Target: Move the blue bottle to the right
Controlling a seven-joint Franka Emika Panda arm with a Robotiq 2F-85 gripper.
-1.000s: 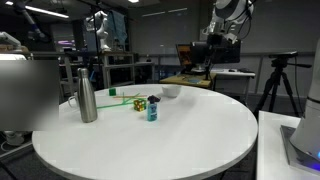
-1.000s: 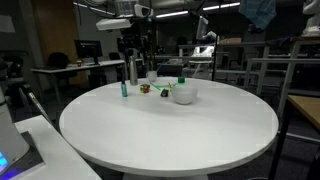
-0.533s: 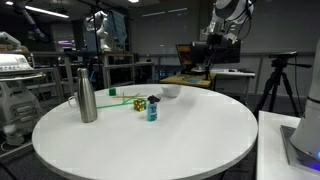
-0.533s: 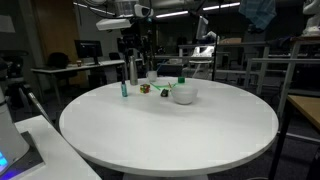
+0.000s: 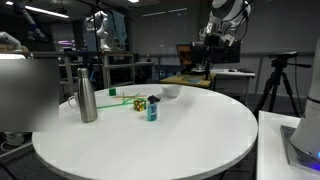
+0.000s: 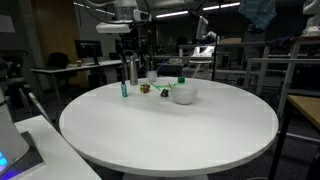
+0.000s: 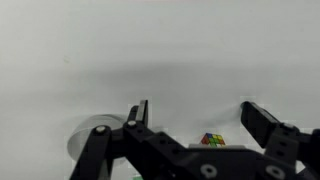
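While the round white table (image 5: 150, 145) carries a tall steel flask (image 5: 87, 92) at its left and a white bowl (image 5: 170, 91) farther back, the blue bottle (image 5: 152, 108) stands upright nearer, just right of a small cube (image 5: 138, 103). The gripper (image 7: 195, 112) hangs well above, jaws spread wide and empty. The bottle is probably light, stiff and easily tipped, so grip its body below the cap.

Dim background, light from overhead, bright white table (image 5: 170, 135), faint soft shadows; wrist view pale, hazy, low contrast
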